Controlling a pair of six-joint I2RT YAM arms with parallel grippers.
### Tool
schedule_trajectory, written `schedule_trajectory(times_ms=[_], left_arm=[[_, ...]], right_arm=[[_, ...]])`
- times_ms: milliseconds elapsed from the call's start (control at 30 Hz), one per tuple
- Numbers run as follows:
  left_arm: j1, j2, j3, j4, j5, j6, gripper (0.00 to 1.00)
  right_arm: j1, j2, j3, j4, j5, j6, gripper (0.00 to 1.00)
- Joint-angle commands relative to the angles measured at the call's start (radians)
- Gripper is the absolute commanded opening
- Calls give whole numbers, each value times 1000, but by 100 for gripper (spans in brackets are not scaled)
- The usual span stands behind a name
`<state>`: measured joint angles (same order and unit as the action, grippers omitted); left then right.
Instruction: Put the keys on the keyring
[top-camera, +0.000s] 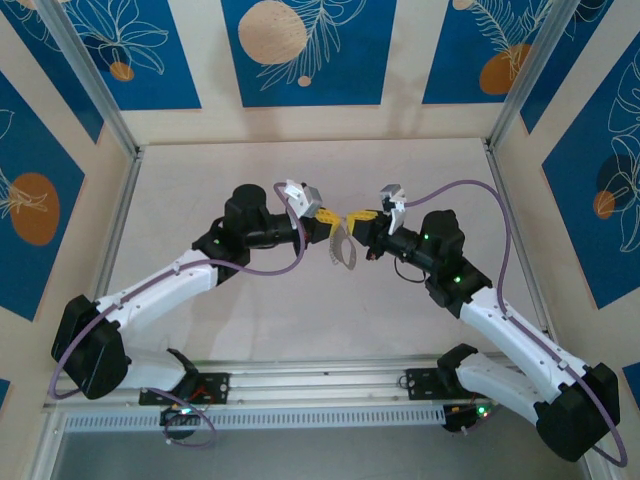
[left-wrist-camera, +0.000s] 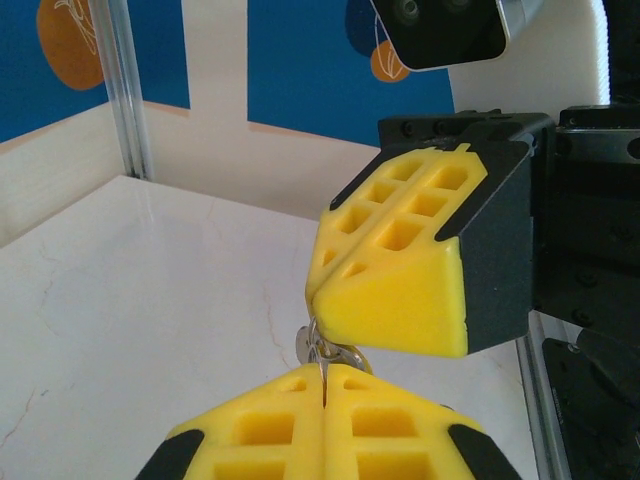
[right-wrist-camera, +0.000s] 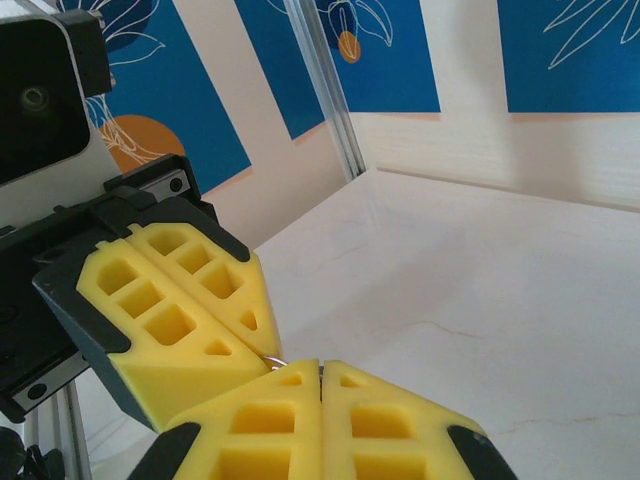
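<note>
Above the middle of the table my left gripper (top-camera: 328, 214) and right gripper (top-camera: 358, 216) meet tip to tip, both shut. In the left wrist view a thin metal blade of the keys (left-wrist-camera: 323, 375) runs into the seam of the left gripper (left-wrist-camera: 325, 388), and round silvery key heads (left-wrist-camera: 345, 355) sit just beyond it. Thin wire of the keyring (left-wrist-camera: 316, 335) loops up to the right gripper's tip (left-wrist-camera: 312, 295). The right wrist view shows a bit of that keyring wire (right-wrist-camera: 272, 361) between the left gripper (right-wrist-camera: 268, 348) and the right gripper (right-wrist-camera: 321, 370). A grey loop dangles below.
The pale marble tabletop (top-camera: 300, 320) is fenced by aluminium posts (top-camera: 100, 90) and blue patterned walls (top-camera: 300, 50). A purple cable (top-camera: 480, 190) loops over the right arm. A metal rail (top-camera: 320, 385) runs along the near edge.
</note>
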<state>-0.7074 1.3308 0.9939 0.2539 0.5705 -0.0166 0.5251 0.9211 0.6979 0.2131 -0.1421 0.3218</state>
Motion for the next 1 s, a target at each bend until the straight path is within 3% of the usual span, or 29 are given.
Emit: schedule_trajectory(times_ms=[0, 433, 667, 867, 967], left_arm=[[-16, -24, 25, 62, 21, 6, 0], [-16, -31, 7, 110, -13, -13, 0], [-16, -20, -7, 165, -30, -44, 0], [-17, -10, -18, 225, -53, -84, 0], [-17, -6, -18, 246, -61, -105, 0]], right_arm=[[-18, -3, -21, -14, 4, 14, 0], [-68, 0, -31, 17, -183, 102, 0], [-69, 15, -31, 18, -216, 130, 0], [-89, 8, -42, 18, -226, 157, 30], [-123, -24, -61, 21, -232, 186, 40]])
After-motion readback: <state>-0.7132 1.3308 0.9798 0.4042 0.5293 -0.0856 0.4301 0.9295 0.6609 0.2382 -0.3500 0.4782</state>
